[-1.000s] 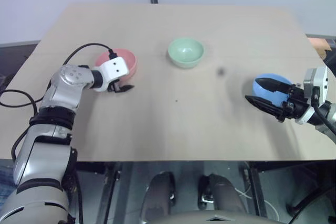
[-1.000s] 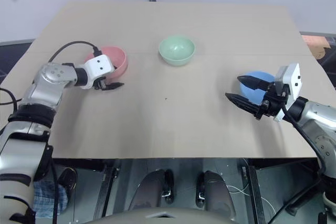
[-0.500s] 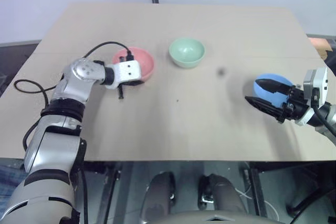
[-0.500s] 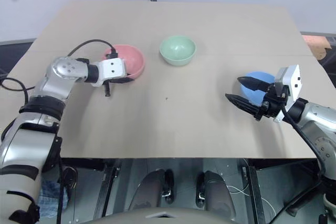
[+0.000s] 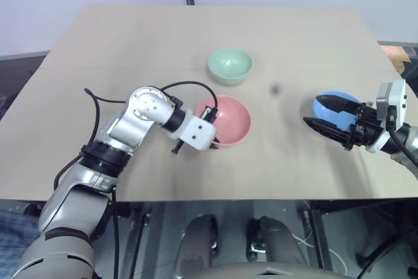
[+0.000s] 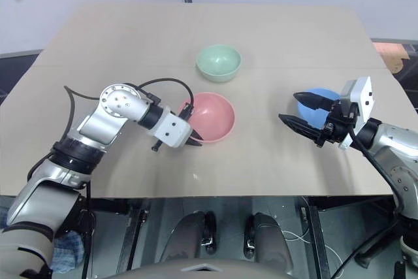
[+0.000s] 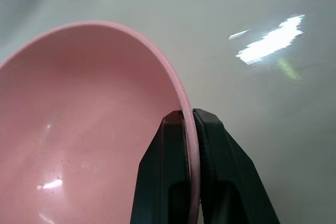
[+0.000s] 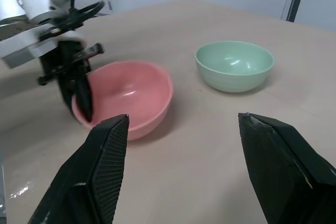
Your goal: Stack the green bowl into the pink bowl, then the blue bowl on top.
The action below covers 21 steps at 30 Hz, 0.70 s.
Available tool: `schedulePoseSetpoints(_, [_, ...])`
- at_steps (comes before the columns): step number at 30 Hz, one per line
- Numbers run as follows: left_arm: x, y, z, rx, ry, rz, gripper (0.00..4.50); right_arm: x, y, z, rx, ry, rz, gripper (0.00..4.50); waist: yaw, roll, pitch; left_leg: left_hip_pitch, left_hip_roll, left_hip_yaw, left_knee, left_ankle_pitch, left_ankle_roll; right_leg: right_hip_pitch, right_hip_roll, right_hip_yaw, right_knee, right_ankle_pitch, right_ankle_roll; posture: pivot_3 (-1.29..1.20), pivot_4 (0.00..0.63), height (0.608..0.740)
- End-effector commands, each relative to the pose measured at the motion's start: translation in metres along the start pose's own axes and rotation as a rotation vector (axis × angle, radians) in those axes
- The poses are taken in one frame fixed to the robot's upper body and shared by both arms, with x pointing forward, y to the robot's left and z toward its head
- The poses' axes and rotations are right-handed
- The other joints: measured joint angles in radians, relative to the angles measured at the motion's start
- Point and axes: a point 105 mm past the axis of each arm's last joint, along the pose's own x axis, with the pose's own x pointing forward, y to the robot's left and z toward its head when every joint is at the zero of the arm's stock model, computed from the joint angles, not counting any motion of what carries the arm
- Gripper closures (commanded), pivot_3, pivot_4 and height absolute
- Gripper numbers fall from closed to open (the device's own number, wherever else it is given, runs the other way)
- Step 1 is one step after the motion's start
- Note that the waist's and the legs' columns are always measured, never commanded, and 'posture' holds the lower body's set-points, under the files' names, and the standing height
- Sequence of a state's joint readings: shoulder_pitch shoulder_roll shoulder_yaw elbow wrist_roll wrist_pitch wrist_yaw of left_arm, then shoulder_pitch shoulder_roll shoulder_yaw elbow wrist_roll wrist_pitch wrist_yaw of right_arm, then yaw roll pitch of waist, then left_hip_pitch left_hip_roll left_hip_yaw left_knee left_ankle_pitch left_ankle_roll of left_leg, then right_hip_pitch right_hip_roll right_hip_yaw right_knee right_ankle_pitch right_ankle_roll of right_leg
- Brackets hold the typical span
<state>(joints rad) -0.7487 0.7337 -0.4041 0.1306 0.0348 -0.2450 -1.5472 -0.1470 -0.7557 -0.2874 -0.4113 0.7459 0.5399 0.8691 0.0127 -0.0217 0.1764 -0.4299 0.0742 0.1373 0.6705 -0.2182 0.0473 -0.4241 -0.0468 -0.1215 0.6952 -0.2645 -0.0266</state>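
Note:
The pink bowl (image 5: 227,119) sits near the table's middle, upright, with my left gripper (image 5: 208,142) shut on its near rim. In the left wrist view the two black fingers (image 7: 207,171) pinch the pink bowl's rim (image 7: 190,124) between them. The green bowl (image 5: 230,65) stands behind it, further back on the table. The blue bowl (image 5: 334,109) rests at the right side, partly hidden behind my right gripper (image 5: 322,114), which hovers open in front of it with nothing between its fingers (image 8: 105,174).
The wooden table (image 5: 130,44) has bare room at the back and left. The top is bare between the green and blue bowls. The near edge runs under the left arm.
My left gripper closed on the pink bowl's rim and dragged it from the left side toward the table's middle, below the green bowl. The right arm has kept still.

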Motion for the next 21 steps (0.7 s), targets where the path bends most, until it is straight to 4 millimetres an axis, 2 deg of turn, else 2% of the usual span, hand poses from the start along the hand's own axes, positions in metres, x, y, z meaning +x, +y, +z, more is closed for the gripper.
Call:
schedulePoseSetpoints(1, [-0.008,-0.001,0.006,0.026,0.003,-0.018,4.45,-0.003,0.001,0.011,-0.042,-0.027,-0.006,0.89,0.001,0.000,0.000,0.000,0.000,0.000,0.000,0.000,0.000,0.000,0.000,0.000,0.000,0.000,0.000,0.00,0.150,0.740])
schedulePoseSetpoints(3, [-0.008,0.000,0.004,0.028,0.008,-0.013,4.45,-0.003,0.001,0.011,-0.040,-0.029,-0.009,0.89,0.002,0.000,0.000,0.000,0.000,0.000,0.000,0.000,0.000,0.000,0.000,0.000,0.000,0.000,0.000,0.00,0.150,0.740])
schedulePoseSetpoints(4, [-0.008,0.001,0.004,0.031,0.010,-0.007,3.68,-0.004,0.000,0.011,-0.040,-0.028,-0.009,0.89,0.002,0.000,0.000,0.000,0.000,0.000,0.000,0.000,0.000,0.000,0.000,0.000,0.000,0.000,0.000,0.00,0.150,0.740])
schedulePoseSetpoints(9, [-0.007,0.012,0.004,0.030,-0.002,0.072,1.74,-0.003,0.000,0.010,-0.037,-0.027,-0.009,0.89,0.002,0.000,0.000,0.000,0.000,-0.001,0.000,0.000,0.000,0.000,0.000,0.000,0.000,0.000,0.000,0.00,0.150,0.740])
schedulePoseSetpoints(11, [-0.007,0.017,0.006,0.026,-0.019,0.105,0.77,-0.002,0.000,0.010,-0.037,-0.025,-0.006,0.89,0.002,0.000,0.000,0.000,0.000,-0.001,0.000,0.000,0.000,0.000,0.000,0.000,0.000,0.000,0.000,0.00,0.150,0.740])
schedulePoseSetpoints(13, [-0.006,0.008,0.006,0.021,-0.038,0.124,0.07,-0.001,0.001,0.009,-0.036,-0.026,-0.003,0.89,0.001,0.000,0.000,0.000,0.000,-0.001,0.000,0.000,0.000,0.000,0.000,0.000,0.000,0.000,0.000,0.00,0.150,0.740])
schedulePoseSetpoints(15, [-0.006,-0.008,0.007,0.002,-0.061,0.133,0.07,0.000,0.001,0.010,-0.035,-0.029,0.000,0.89,-0.007,0.001,0.000,0.000,0.000,0.000,0.000,0.000,0.000,0.000,0.000,0.000,0.000,0.000,0.000,0.00,0.150,0.740])
schedulePoseSetpoints(17, [-0.010,-0.012,0.012,-0.044,-0.105,0.164,0.07,0.000,0.001,0.010,-0.036,-0.028,0.003,0.89,-0.014,0.001,0.000,0.001,0.001,0.001,-0.001,0.000,0.000,0.000,0.000,0.001,0.000,0.000,0.000,0.00,0.150,0.740])
schedulePoseSetpoints(19, [-0.018,-0.009,0.015,-0.098,-0.138,0.204,0.07,0.000,0.001,0.010,-0.035,-0.027,0.004,0.89,-0.010,0.000,0.000,0.001,0.001,0.000,-0.001,0.000,0.000,0.000,0.000,0.001,0.000,0.000,0.000,0.00,0.150,0.740])
schedulePoseSetpoints(21, [-0.031,0.006,0.011,-0.137,-0.135,0.293,0.07,-0.001,0.000,0.010,-0.034,-0.027,0.005,0.89,0.003,0.000,0.000,0.000,0.001,-0.001,0.000,0.000,0.000,0.000,0.000,-0.001,0.000,0.000,0.000,0.00,0.150,0.740])
